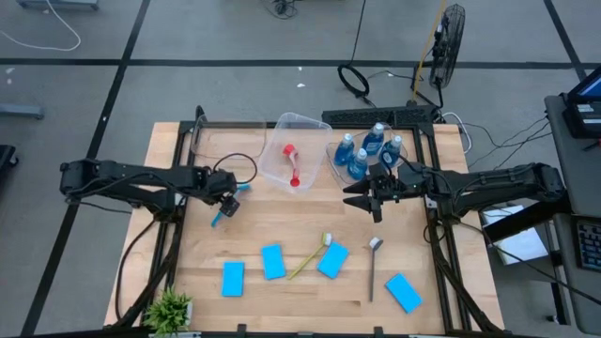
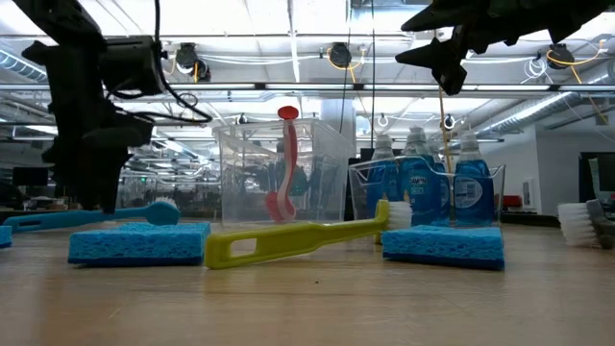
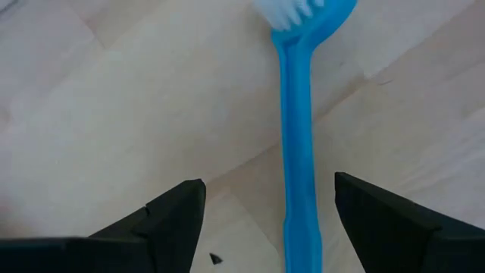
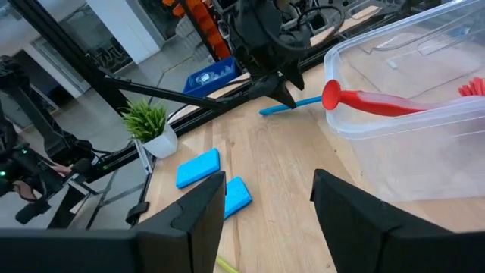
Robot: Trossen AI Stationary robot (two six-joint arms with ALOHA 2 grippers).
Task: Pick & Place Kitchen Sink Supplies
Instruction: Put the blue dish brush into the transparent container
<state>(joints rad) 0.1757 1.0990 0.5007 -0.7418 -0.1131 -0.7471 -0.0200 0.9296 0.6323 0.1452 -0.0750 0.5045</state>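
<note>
A: Sponges first: one blue sponge [image 2: 139, 242] sits at the table's near edge beside the yellow brush [image 2: 298, 240], another sponge [image 2: 444, 244] to its right. What about the arms?

B: By the left edge, the left gripper [image 1: 223, 199] hangs just over the blue brush [image 3: 301, 152], fingers wide, handle running between them but off-centre, nearer one finger.

A: So the risk?

B: Closing like that, one finger could meet the thin handle first and shove or spin it flat on the wood rather than pinch it.

A: Middle?

B: The red brush [image 1: 293, 166] already lies in a clear tub [image 1: 286, 131] near the far edge; four dish-soap bottles [image 1: 366, 150] stand in the next tub.

A: Right arm?

B: The right gripper [image 1: 373, 199] hovers empty, fingers spread, close by the bottles' tub. A swing could clip it. The grey brush [image 1: 373, 268] lies untouched nearer the front edge.
</note>
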